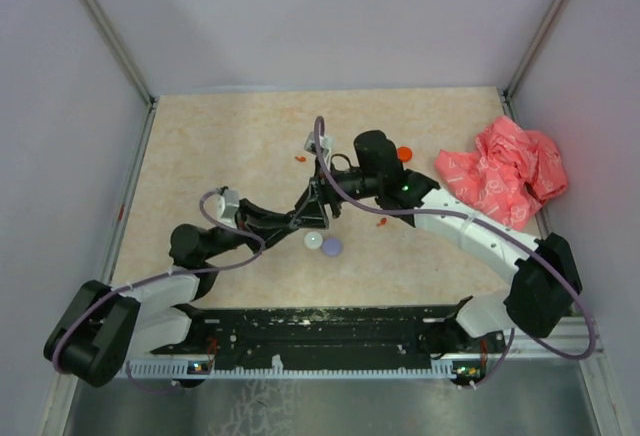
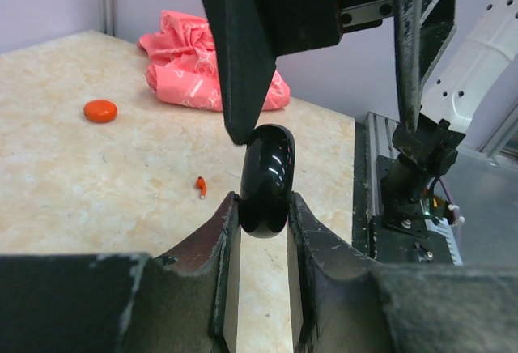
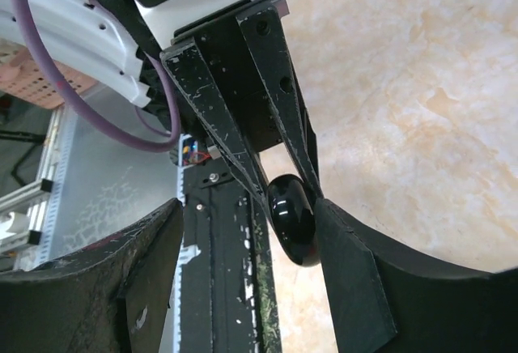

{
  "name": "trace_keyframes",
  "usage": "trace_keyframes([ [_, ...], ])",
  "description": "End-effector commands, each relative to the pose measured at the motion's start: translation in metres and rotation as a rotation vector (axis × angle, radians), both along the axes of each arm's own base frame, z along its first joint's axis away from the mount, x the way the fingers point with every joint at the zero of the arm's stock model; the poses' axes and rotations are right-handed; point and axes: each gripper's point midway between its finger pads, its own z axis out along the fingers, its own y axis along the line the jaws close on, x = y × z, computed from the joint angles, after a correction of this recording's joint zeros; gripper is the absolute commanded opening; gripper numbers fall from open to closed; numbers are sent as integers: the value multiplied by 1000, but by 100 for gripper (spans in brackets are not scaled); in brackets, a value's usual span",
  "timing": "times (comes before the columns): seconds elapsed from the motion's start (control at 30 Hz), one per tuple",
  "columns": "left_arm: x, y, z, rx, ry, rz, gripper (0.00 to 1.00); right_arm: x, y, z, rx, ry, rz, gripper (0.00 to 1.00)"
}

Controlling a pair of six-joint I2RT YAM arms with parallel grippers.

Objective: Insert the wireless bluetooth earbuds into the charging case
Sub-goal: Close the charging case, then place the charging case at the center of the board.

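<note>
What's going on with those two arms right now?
Left end effector shut on black case. Right end effector open around it. Red earbud on table, not yet in. Bag lies apart.

Above the middle of the table (image 1: 200,156): charging case (image 2: 267,179) between the fingers of the left gripper (image 2: 263,211), both inside the spread fingers of the right gripper (image 3: 251,231), reaching in from the right. Just nearer, on the table: near-left disc (image 1: 313,241) beside near-right disc (image 1: 332,247). One earbud (image 1: 381,223) right of those; another earbud (image 1: 298,157) farther back, behind the gripper fingers. Bag (image 1: 500,171) at far right, far disc (image 1: 404,153) just left of it.
</note>
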Motion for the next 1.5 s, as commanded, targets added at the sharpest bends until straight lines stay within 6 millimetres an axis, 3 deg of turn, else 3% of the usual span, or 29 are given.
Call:
trace_keyframes([
  [0.0, 9, 0, -9, -20, 165, 19, 0, 3, -10, 33, 78, -148, -64, 65],
  [0.07, 12, -1, -20, -21, 294, 26, 0, 21, -19, 27, 37, -188, -186, 65],
  [0.2, 15, 2, -61, 26, 620, 79, 0, 57, -48, 9, -69, -260, -448, 66],
  [0.4, 6, 16, -115, 149, 900, 194, 0, 78, -83, -18, -151, -297, -668, 66],
  [0.57, -5, 25, -138, 194, 1011, 239, 1, 85, -101, -34, -195, -322, -757, 66],
  [0.73, -8, 25, -155, 226, 1096, 251, 5, 90, -112, -51, -243, -343, -805, 66],
  [0.9, -11, 13, -169, 281, 1161, 237, 11, 95, -119, -62, -263, -361, -840, 66],
  [1.07, -11, 3, -179, 344, 1188, 240, 23, 101, -127, -70, -305, -385, -875, 66],
  [1.2, -8, 8, -184, 379, 1194, 293, 41, 106, -132, -71, -328, -396, -907, 67],
  [1.47, 3, 29, -180, 457, 1118, 430, 53, 140, -149, -74, -450, -406, -1034, 73],
])
